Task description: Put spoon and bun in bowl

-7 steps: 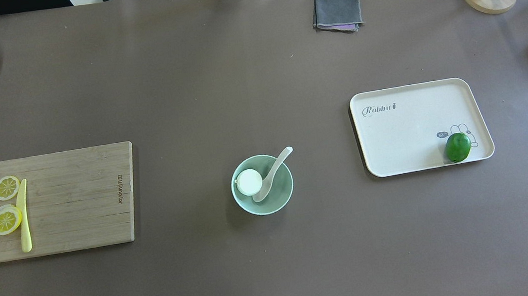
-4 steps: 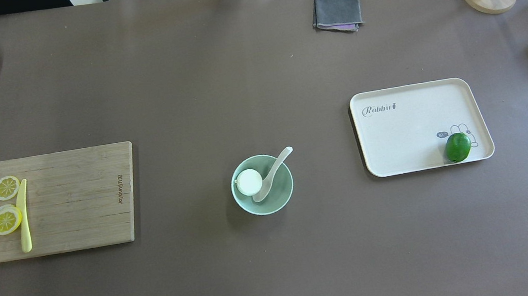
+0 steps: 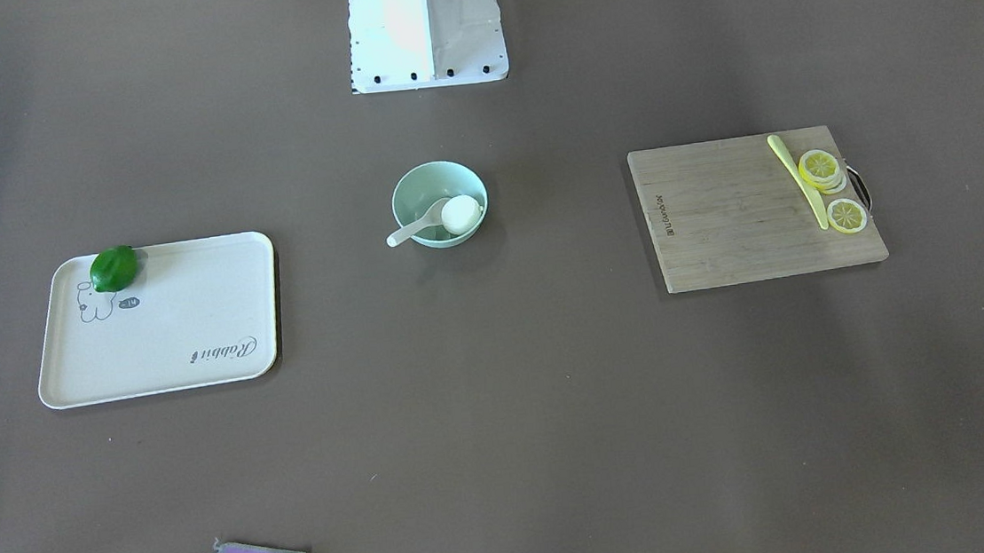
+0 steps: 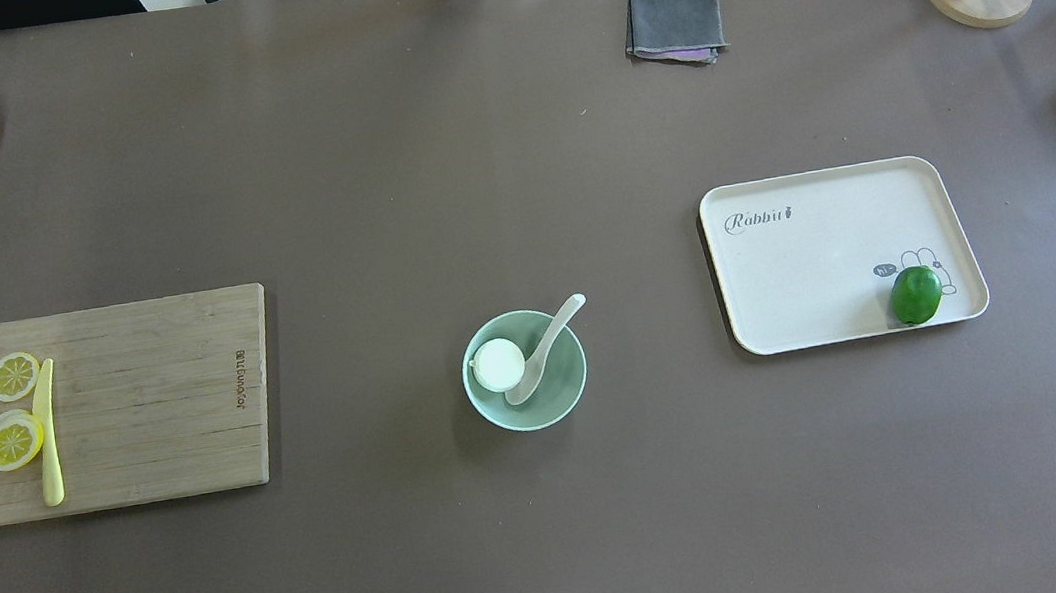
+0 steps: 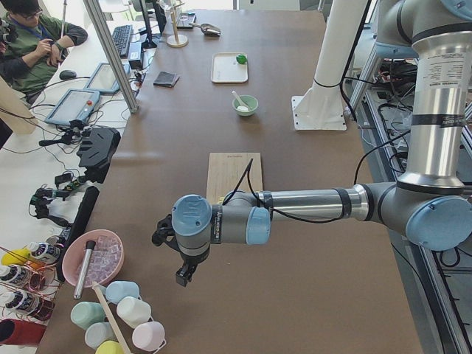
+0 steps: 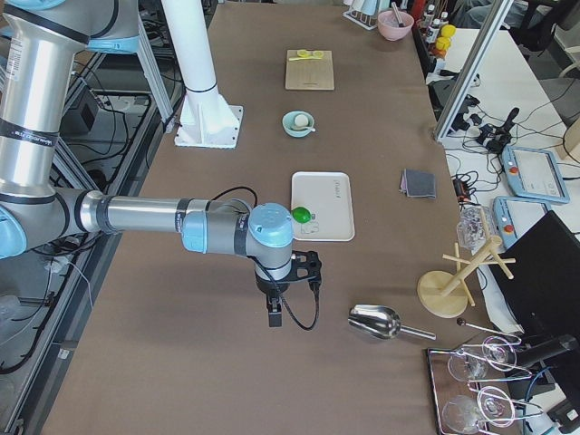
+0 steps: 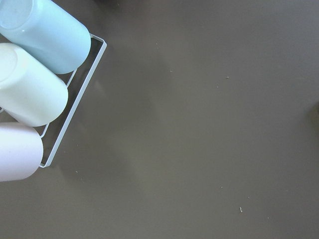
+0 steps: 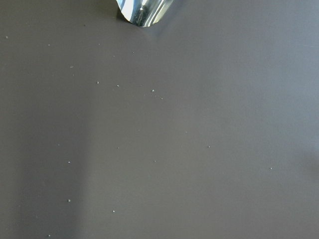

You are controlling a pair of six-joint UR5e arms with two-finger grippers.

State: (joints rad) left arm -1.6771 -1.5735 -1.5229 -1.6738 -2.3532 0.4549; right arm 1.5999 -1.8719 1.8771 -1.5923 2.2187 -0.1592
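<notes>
- At the middle of the table [image 4: 515, 187], the bowl [image 4: 556, 399] holds both items. The bun [image 4: 499, 364] sits against its left inner wall, and the spoon [image 4: 544, 347] lies just beside it.
- The spoon's scoop is down inside the bowl, and its handle leans on the far right rim and juts past it. We judge that the low scoop keeps it from tipping out.
- As they lie, we judge the task complete.
- The left end effector [image 5: 184, 274] hangs over the table's left end near a rack of cups [image 7: 47, 35], well apart from the bowl. Its fingers are spread.
- The right end effector [image 6: 275, 313] hangs over the right end near a metal scoop [image 6: 373, 322]. Its fingers are equally spread.
- Parked at opposite ends, both arms leave the bowl free, in our judgement.
- A lime [image 4: 916, 294] on a tray [image 4: 815, 251] to the right and a board [image 4: 148, 404] to the left lie well apart from the bowl.
</notes>
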